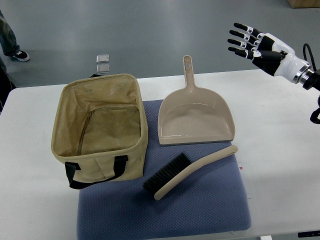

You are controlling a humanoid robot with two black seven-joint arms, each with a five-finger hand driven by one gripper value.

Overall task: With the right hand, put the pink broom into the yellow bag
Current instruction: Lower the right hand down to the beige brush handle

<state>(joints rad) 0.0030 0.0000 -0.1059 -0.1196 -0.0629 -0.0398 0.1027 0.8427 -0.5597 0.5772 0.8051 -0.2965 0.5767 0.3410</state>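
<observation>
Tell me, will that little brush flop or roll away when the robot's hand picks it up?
Probably not. The brush has a curved, rigid-looking plastic handle, so it should stay stiff. Its dark bristles likely stop rolling on the blue mat. It looks light, though it may tilt bristle-end down.

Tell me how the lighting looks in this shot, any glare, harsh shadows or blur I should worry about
Top view: light is even and soft, with no strong glare on the white table. Shadows are faint, only a thin one under the brush on the blue mat and inside the bag. The dustpan and bag look sharp; the right hand is slightly soft at its fingertips.
</observation>
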